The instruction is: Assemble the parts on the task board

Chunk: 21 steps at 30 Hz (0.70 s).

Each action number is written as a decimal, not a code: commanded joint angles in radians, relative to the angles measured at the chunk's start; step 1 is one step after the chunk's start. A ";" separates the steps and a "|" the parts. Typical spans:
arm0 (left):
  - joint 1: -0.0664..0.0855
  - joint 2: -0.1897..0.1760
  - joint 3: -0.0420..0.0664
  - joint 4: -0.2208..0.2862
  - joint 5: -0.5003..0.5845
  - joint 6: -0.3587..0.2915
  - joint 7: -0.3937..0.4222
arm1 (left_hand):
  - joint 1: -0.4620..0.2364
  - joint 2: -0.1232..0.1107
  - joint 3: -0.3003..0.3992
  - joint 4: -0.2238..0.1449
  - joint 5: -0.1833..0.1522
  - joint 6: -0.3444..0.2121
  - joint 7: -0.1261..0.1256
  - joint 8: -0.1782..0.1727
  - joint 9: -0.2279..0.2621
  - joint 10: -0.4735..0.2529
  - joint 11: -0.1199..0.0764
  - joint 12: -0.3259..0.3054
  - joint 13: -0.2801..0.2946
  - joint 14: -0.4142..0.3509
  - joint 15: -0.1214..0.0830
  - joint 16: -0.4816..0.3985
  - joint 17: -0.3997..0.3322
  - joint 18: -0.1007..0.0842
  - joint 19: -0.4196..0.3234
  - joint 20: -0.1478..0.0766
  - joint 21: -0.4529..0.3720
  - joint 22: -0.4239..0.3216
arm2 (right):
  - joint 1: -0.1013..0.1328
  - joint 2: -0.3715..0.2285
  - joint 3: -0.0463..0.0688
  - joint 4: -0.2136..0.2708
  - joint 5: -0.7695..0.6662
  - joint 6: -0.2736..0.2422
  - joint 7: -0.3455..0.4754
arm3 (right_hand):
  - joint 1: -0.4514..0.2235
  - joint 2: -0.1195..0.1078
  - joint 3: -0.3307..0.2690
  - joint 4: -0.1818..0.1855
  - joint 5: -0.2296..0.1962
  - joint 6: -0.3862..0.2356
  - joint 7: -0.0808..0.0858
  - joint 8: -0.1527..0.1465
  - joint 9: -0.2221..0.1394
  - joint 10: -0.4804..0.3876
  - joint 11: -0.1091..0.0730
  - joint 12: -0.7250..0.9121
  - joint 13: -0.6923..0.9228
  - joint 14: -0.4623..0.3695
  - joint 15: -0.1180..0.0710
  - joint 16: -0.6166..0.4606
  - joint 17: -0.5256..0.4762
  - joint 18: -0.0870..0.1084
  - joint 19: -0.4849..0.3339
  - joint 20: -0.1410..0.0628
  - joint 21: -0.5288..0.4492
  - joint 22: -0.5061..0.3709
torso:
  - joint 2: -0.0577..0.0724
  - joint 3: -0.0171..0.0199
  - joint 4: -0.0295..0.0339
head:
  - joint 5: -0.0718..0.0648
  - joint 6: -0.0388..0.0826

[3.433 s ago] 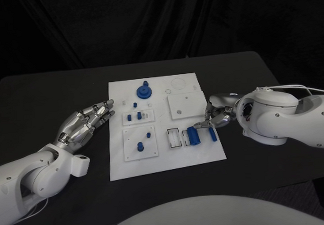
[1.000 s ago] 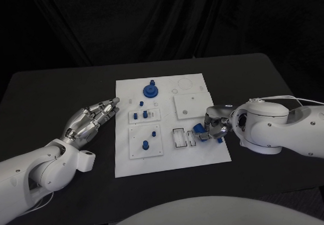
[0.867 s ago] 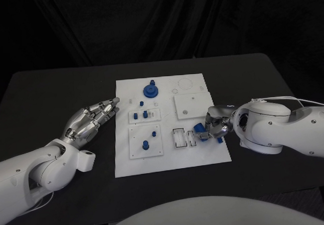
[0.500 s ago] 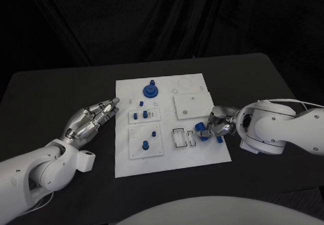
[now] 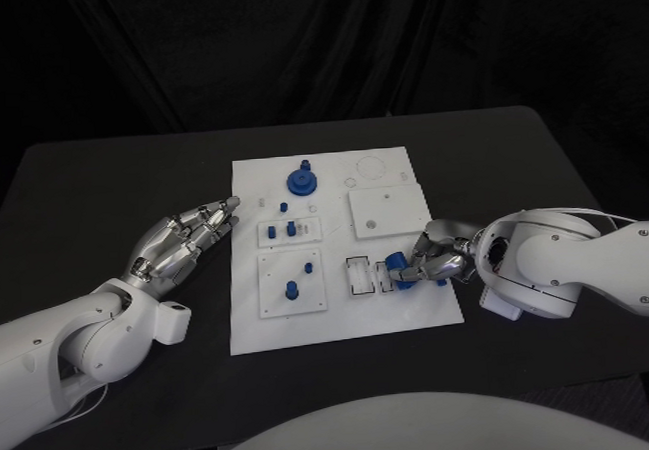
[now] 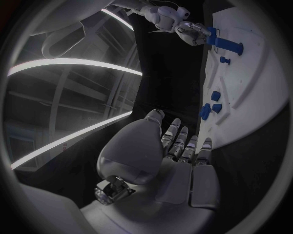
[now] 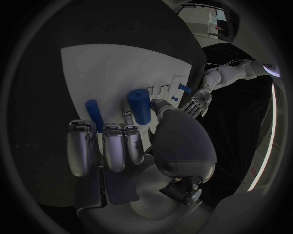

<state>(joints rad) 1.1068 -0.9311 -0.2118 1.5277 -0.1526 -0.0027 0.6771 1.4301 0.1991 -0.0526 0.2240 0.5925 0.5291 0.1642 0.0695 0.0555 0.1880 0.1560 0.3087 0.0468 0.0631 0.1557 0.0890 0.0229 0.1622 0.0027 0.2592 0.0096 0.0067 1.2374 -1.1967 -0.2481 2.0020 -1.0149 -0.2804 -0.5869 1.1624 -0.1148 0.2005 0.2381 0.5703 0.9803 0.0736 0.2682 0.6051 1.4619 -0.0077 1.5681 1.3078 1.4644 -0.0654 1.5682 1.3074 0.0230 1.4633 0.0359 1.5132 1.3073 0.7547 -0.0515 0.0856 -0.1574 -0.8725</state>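
The white task board [image 5: 344, 319] lies in the middle of the table. My right hand [image 5: 434, 260] is low over its right side, next to the white slotted holders [image 5: 359, 276]. There it pinches a thick blue cylinder [image 7: 140, 108] between the thumb and a fingertip. A thin blue rod [image 7: 93, 114] lies on the board beside it, under the other fingers. My left hand [image 5: 181, 241] hovers open beside the board's left edge, fingers stretched out and holding nothing.
A blue gear with a knob [image 5: 302, 181] stands at the board's far end. Small blue pegs [image 5: 278, 230] and two more pegs [image 5: 287, 290] stand in the left-hand plates. A white square plate [image 5: 382, 210] sits at the right.
My right hand has turned and shifted a little at the thick cylinder, the arm easing back toward me. The left hand has stayed put.
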 commanded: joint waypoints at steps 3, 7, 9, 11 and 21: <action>-0.002 -0.002 0.001 0.002 -0.003 0.017 0.088 | -0.002 -0.003 0.007 -0.001 0.005 -0.004 0.012 0.003 -0.001 0.000 0.008 0.001 0.000 0.002 0.006 0.005 0.001 0.010 0.000 0.005 -0.004 -0.001 | -0.002 -0.003 0.000 0.018 0.033 -0.047 0.024 | 0.023 0.034 0.123 -0.131 -0.003 -0.003 -0.010 0.006 0.003 0.109 -0.001 0.003 0.263 0.106 -0.006 0.003 0.263 -0.009 0.084 0.003 0.006 0.245 | 0.001 -0.0006 -0.0003 | 0.002 0.000; -0.002 -0.003 0.001 0.003 -0.003 0.018 0.087 | -0.002 -0.003 0.007 -0.001 0.005 -0.004 0.012 0.003 -0.001 0.000 0.008 0.001 0.000 0.002 0.006 0.005 0.001 0.010 0.000 0.005 -0.004 -0.001 | -0.002 -0.004 0.000 0.031 0.031 -0.062 0.031 | 0.022 0.035 0.123 -0.131 -0.005 -0.004 -0.010 0.007 0.003 0.109 -0.001 0.003 0.263 0.106 -0.006 0.003 0.263 -0.009 0.084 0.003 0.006 0.245 | 0.001 -0.0013 0.0009 | 0.002 0.000; -0.002 -0.003 0.001 0.002 -0.003 0.017 0.086 | -0.002 -0.003 0.007 -0.001 0.005 -0.004 0.012 0.003 -0.001 0.000 0.008 0.001 0.000 0.002 0.006 0.005 0.001 0.010 0.000 0.005 -0.004 -0.001 | -0.002 -0.004 0.000 0.037 0.024 -0.070 0.034 | 0.022 0.035 0.123 -0.131 -0.005 -0.004 -0.010 0.008 0.004 0.109 -0.002 0.003 0.263 0.106 -0.006 0.003 0.263 -0.009 0.084 0.002 0.007 0.246 | 0.001 -0.0014 0.0012 | 0.002 0.000; -0.003 -0.004 0.001 0.002 -0.003 0.017 0.085 | -0.002 -0.003 0.007 -0.001 0.005 -0.004 0.012 0.003 -0.001 0.000 0.008 0.001 0.000 0.002 0.006 0.005 0.001 0.010 0.000 0.005 -0.004 -0.001 | -0.002 -0.004 0.000 0.042 0.018 -0.077 0.038 | 0.022 0.035 0.123 -0.131 -0.005 -0.004 -0.010 0.008 0.004 0.109 -0.002 0.003 0.263 0.106 -0.006 0.003 0.263 -0.010 0.085 0.002 0.008 0.246 | 0.001 -0.0011 0.0013 | 0.004 0.000; -0.003 -0.003 0.001 0.001 -0.003 0.019 0.078 | -0.001 -0.001 0.010 -0.002 0.006 -0.006 0.012 0.002 -0.001 -0.001 0.009 0.001 0.000 0.003 0.008 0.007 0.002 0.011 0.000 0.008 -0.004 -0.001 | -0.002 0.009 0.001 0.056 0.011 -0.102 0.040 | 0.004 0.036 0.118 -0.122 -0.014 -0.005 -0.010 0.013 0.005 0.109 -0.001 0.003 0.263 0.106 -0.005 0.003 0.263 -0.008 0.082 0.002 0.003 0.244 | 0.000 -0.0014 0.0010 | 0.015 0.000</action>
<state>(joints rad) 1.1062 -0.9346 -0.2118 1.5280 -0.1525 0.0001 0.6773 1.4301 0.1991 -0.0490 0.2220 0.5925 0.5290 0.1642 0.0695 0.0554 0.1881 0.1560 0.3086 0.0468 0.0666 0.1592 0.0928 0.0228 0.1622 0.0027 0.2592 0.0096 0.0067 1.2374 -1.1885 -0.2478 2.0531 -0.9968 -0.3482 -0.5504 1.1500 -0.1021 0.2005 0.2381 0.5594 0.9760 0.0678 0.2779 0.6087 1.4619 -0.0077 1.5681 1.3076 1.4644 -0.0654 1.5682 1.3074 0.0233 1.4633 0.0359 1.5169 1.3080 0.7554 -0.0527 0.0862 -0.1435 -0.8725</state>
